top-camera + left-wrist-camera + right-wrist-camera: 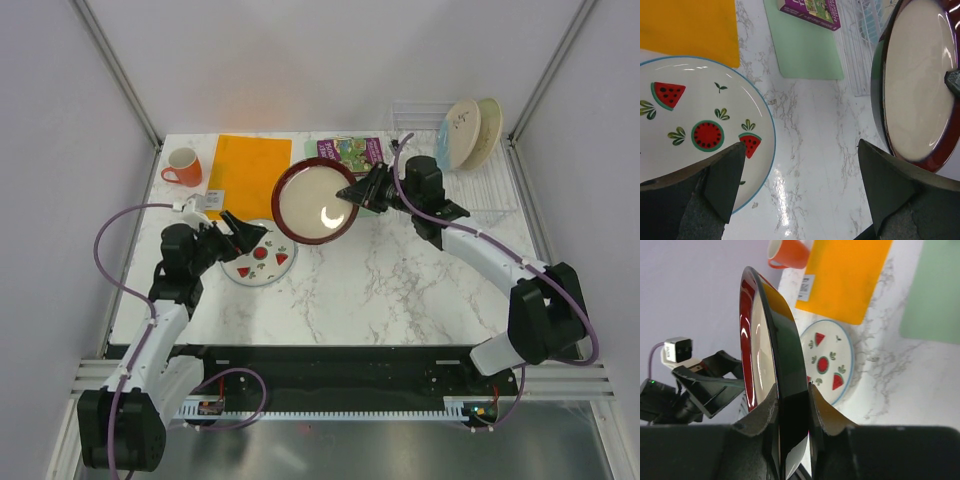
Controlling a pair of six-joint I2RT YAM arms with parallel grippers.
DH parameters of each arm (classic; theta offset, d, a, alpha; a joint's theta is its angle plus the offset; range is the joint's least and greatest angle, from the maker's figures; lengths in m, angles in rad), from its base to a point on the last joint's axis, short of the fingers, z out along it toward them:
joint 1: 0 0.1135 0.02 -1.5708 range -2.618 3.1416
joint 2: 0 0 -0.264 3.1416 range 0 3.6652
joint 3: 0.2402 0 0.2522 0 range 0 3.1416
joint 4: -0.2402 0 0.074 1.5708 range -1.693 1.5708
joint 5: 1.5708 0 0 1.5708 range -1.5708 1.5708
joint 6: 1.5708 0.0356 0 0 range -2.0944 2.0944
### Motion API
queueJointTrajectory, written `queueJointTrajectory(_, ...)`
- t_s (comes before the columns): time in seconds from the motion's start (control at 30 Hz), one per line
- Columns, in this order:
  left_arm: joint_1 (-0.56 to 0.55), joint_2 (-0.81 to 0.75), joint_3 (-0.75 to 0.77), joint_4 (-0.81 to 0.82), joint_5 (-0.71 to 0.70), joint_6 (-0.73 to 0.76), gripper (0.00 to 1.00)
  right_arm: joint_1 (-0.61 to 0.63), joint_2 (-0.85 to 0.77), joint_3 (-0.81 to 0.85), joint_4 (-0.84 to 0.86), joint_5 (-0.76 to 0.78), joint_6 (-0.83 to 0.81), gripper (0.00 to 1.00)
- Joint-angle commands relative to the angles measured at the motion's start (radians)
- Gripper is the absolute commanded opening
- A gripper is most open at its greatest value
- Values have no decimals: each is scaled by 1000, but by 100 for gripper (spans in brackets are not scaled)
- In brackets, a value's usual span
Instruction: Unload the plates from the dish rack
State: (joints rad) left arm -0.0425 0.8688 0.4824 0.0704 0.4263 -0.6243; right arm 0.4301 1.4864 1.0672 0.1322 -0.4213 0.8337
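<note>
My right gripper (357, 192) is shut on the rim of the maroon-rimmed cream plate (312, 203), holding it tilted above the table; in the right wrist view the fingers (762, 405) pinch the plate (790, 350) edge-on. The white plate with red watermelon motifs (258, 262) lies flat on the marble. My left gripper (245, 232) hangs open over its back part, jaws wide with nothing between them (801, 147). The dish rack (490, 185) stands at the back right with a light-blue-and-cream plate (460, 133) and a beige plate (489, 128) upright in it.
An orange mug (182, 166) stands at the back left beside an orange mat (250, 170). A green mat (805, 45) and a purple box (350, 152) lie behind the held plate. The two grippers are close together near the table's left centre.
</note>
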Motion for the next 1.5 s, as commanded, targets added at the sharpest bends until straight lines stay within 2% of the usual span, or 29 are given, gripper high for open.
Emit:
queueJointTrajectory(0.0, 0, -7, -14, 123, 31, -54, 99, 41, 5, -4, 320, -108, 162, 0)
queueJointTrajectory(0.23, 0, -39, -16, 132, 23, -77, 99, 76, 9, -29, 337, -86, 156, 0)
queueJointTrajectory(0.53, 0, -131, 4, 13, -83, -32, 99, 78, -17, -4, 227, -7, 62, 0)
queueJointTrajectory(0.7, 0, -137, 2, 15, -66, -32, 99, 79, 2, -3, 242, -30, 74, 0)
queueJointTrajectory(0.97, 0, -68, -27, 130, -8, -98, 97, 123, 37, -7, 288, -53, 122, 0)
queueJointTrajectory(1.03, -2, -44, -56, 224, 11, -144, 95, 157, 57, -7, 311, -51, 134, 0)
queueJointTrajectory(1.17, -10, -7, -53, 270, 32, -164, 89, 206, 86, -9, 349, -42, 154, 0)
queueJointTrajectory(1.2, -10, -4, -48, 270, 32, -163, 86, 214, 90, -7, 356, -43, 159, 0)
queueJointTrajectory(1.3, -11, -4, -51, 269, 39, -153, 61, 226, 106, -1, 368, -45, 165, 0)
queueJointTrajectory(1.33, -11, -7, -53, 252, 38, -146, 46, 228, 104, 0, 368, -45, 165, 0)
queueJointTrajectory(1.4, -11, -16, -50, 235, 31, -134, 25, 229, 104, 7, 362, -42, 156, 0)
queueJointTrajectory(1.43, -11, -17, -45, 215, 25, -118, 2, 228, 103, 14, 354, -40, 151, 0)
queueJointTrajectory(1.47, -11, -19, -39, 172, 6, -111, 2, 229, 101, 19, 339, -36, 145, 0)
